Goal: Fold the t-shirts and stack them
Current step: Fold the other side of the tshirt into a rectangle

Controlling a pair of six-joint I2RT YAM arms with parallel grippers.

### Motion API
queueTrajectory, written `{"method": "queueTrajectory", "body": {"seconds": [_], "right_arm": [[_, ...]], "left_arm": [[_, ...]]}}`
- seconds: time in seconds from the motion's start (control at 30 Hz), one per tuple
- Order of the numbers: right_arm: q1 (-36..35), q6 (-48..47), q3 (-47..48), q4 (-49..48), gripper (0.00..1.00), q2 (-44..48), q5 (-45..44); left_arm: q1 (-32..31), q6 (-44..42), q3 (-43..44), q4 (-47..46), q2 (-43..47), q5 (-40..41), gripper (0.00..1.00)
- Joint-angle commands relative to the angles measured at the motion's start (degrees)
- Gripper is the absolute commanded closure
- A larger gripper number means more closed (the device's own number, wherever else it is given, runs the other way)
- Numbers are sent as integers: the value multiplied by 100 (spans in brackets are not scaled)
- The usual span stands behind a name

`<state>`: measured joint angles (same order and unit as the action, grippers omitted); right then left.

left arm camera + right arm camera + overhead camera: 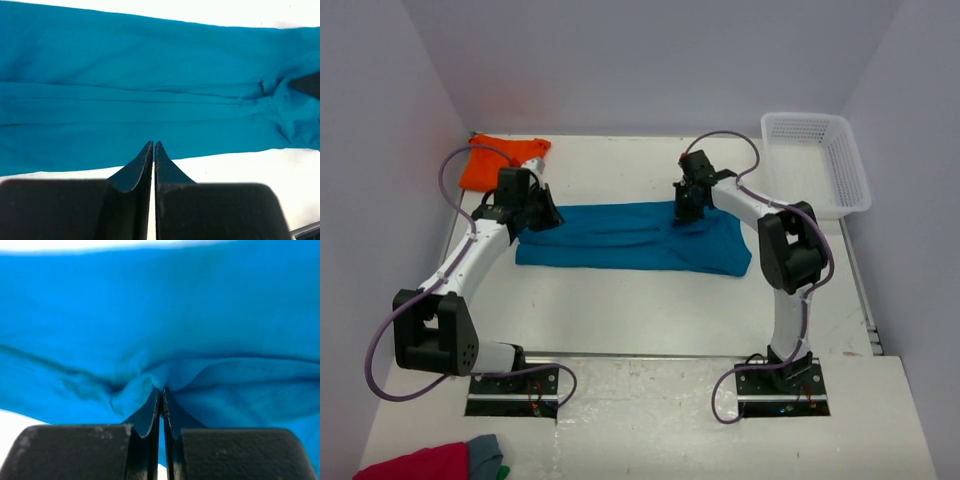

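Note:
The teal-blue t-shirt (620,240) lies on the white table as a long folded band. The bright orange t-shirt (505,160) lies folded flat at the back left corner. My left gripper (548,215) is at the band's left end. In the left wrist view its jaws (153,146) are shut, the tips at the near edge of the teal cloth (150,75), with nothing seen between them. My right gripper (685,213) is in from the band's far edge, right of middle. In the right wrist view it (161,390) is shut on a puckered fold of the teal cloth (200,305).
A white mesh basket (840,160) stands at the back right corner. A crimson-pink cloth (420,465) and a grey cloth (485,452) lie on the near ledge at the bottom left. White walls close in the table on three sides.

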<state>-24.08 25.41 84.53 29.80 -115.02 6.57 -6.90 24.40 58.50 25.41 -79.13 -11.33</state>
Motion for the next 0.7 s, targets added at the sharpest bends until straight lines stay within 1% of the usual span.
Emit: {"method": "queueTrajectory", "body": {"seconds": [0.0,0.07,0.1,0.17,0.2,0.23,0.27,0.3,0.33,0.37,0.4,0.47,0.5,0.53,0.57,0.6,0.67], "right_arm": [[-9,-343,846,306,100,-432,-639],[8,-457,1424,535,100,-669,-840],[8,-510,1774,570,100,-914,-807],[61,-624,2179,658,100,-1214,-693],[122,-642,2669,815,98,-1529,-692],[157,-695,2830,817,93,-1645,-675],[166,-730,3015,851,81,-1733,-553],[175,-791,3321,930,62,-1812,-612],[184,-809,3359,922,55,-1761,-648],[184,-836,3325,887,49,-1656,-735],[167,-862,3081,826,43,-1498,-797],[166,-775,2624,738,42,-779,-990],[166,-739,1986,572,40,-480,-1156],[166,-626,1675,536,39,106,-1253],[166,-581,1359,509,37,364,-1394],[175,-555,825,535,36,575,-1639],[193,-537,322,728,37,953,-1868]], "left_arm": [[-31,-138,-32,-18,-6,-44,97],[-31,-155,-32,16,3,-27,97],[-31,-173,-32,25,-6,-18,97],[-31,-173,-40,52,-6,-9,96],[-31,-173,-49,61,-6,-18,96],[-31,-173,-49,69,3,-44,96],[-31,-164,-67,61,-6,-71,96],[-31,-155,-76,69,-6,-158,96],[-40,-146,-76,69,-6,-211,96],[-40,-155,-76,69,3,-264,96],[-49,-164,-76,78,38,-308,96],[-101,-164,-93,78,73,-291,96],[-110,-155,-84,87,73,-273,96],[-128,-120,-93,78,73,-247,96],[-136,-103,-84,52,56,-238,96],[-171,-50,-84,43,38,-212,96],[-198,20,-76,17,-14,-150,96]]}}
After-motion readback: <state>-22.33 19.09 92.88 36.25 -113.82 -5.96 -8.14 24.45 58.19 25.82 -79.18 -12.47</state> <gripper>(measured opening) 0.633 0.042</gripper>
